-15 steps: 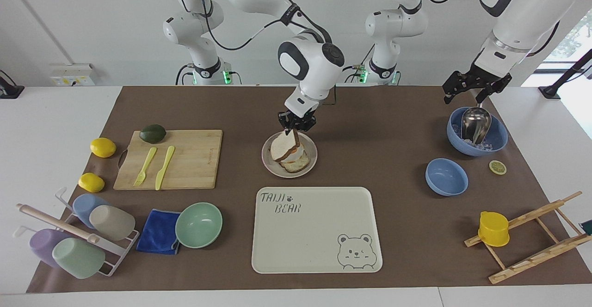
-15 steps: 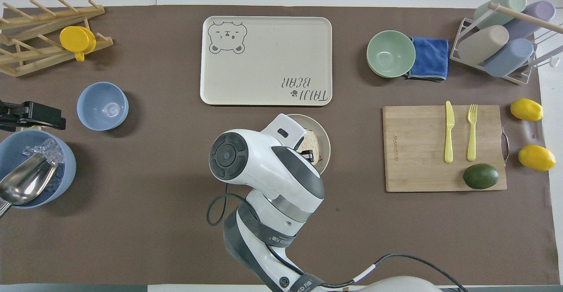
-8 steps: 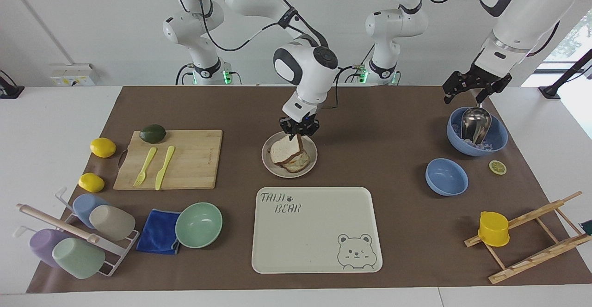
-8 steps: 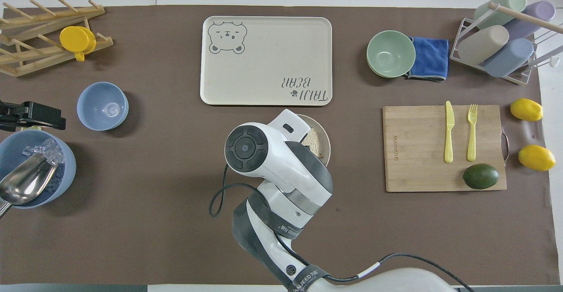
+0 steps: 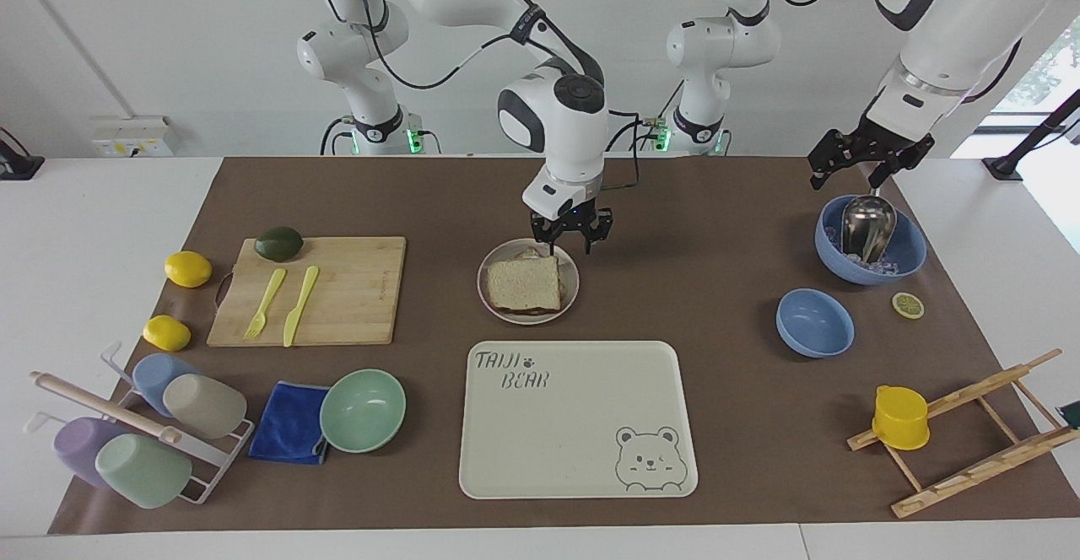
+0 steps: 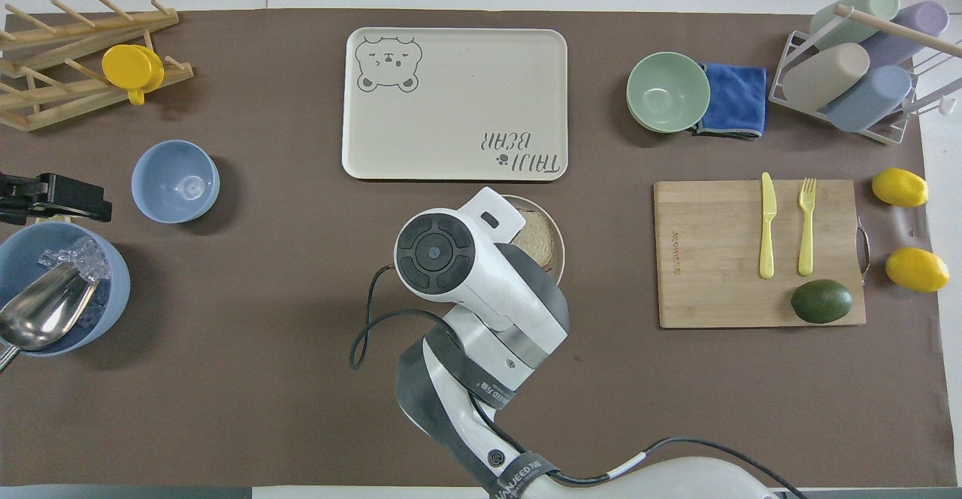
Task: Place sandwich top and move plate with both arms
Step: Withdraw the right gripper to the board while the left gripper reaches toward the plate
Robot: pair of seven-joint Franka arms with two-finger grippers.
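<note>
The sandwich top point(image 5: 525, 283) is lying flat on the stack of bread on the plate point(image 5: 487, 290), at the centre of the facing view; in the overhead view only a sliver of the slice point(image 6: 535, 233) and the plate's rim point(image 6: 558, 237) are showing past the arm. The right claw point(image 5: 571, 244) is hanging just above the plate's upper edge in the facing view, its fingers spread apart and gripping nothing, clear of the bread. The right arm point(image 6: 481, 288) is rising from the bottom of the overhead view and covering most of the plate. Just below the plate in the facing view, the cream tray point(image 5: 582, 425) with a bear drawing is sitting on the brown mat of the worktop point(image 5: 717, 231). At centre left of that view a cutting board point(image 5: 354, 290) is carrying a yellow fork, a yellow knife and an avocado point(image 5: 278, 243). The left claw point(image 5: 869, 158) is waiting at the upper right of the facing view, over the blue bowl point(image 5: 907, 252) that is holding ice and a metal scoop point(image 5: 866, 224); its fingers are standing wide open and empty. A smaller blue bowl point(image 5: 814, 322) is sitting lower in the frame, and a mint-green bowl point(image 5: 362, 410) at lower left.
</note>
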